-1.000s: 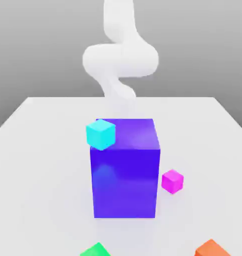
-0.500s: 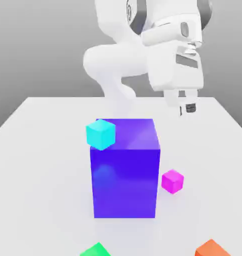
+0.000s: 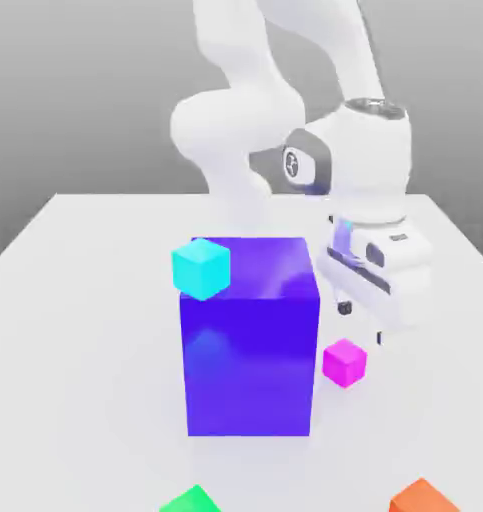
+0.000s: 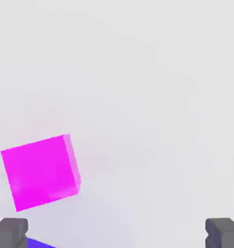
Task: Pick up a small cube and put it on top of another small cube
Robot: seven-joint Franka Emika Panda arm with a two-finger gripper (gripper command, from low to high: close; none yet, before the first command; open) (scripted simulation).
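Observation:
The small magenta-pink cube [image 3: 344, 362] [image 4: 41, 172] rests on the white table, close beside the big blue-violet cube [image 3: 250, 340] on the exterior view's right. My gripper [image 3: 362, 322] [image 4: 116, 233] hangs just above the magenta cube and slightly off to its side, apart from it. Its dark fingertips [image 4: 9, 232] stand wide apart and open, with nothing between them. A small cyan cube [image 3: 201, 268] shows against the big cube's upper corner on the exterior view's left.
The big blue-violet cube stands tall right beside the gripper's path. A green block [image 3: 193, 500] and an orange block [image 3: 423, 497] lie at the table's [image 3: 85, 330] near edge. The white arm [image 3: 245, 120] rises behind the big cube.
The hand has come down from high above the table to just over the magenta cube. Its fingers stay open. No cube has moved.

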